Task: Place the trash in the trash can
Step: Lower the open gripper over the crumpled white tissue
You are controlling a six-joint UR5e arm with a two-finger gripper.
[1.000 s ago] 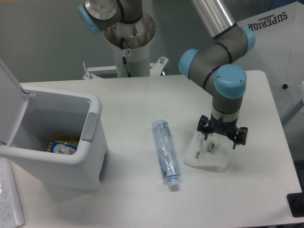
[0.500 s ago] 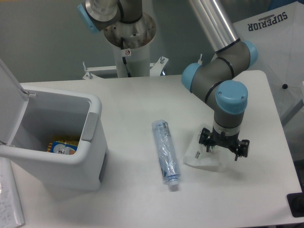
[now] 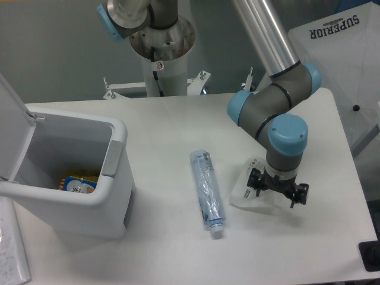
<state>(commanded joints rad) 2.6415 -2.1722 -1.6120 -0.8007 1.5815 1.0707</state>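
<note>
My gripper (image 3: 277, 191) is low at the right of the frame, hovering above the crumpled white wrapper (image 3: 250, 194); the wrist hides my fingertips, so I cannot tell whether they are spread or pinched. The wrapper is thin, glossy and wrinkled, with small green-black print, and it lies flat on the white table (image 3: 178, 127), sticking out to the left of my gripper. To my right there is a band of bare tabletop before the table's right edge; below me there is more bare surface toward the lower edge.

Just left of the wrapper, apart from it, the crushed clear bluish bottle (image 3: 208, 190) lies lengthwise in the middle of the frame, pale cap toward the bottom. A wide strip of table separates it from the trash can (image 3: 113, 196) at the left: boxy, smooth white plastic with rounded corners, a grey panel facing me, its lid (image 3: 12, 127) tipped up. Something blue and orange (image 3: 77, 183) lies inside.
</note>
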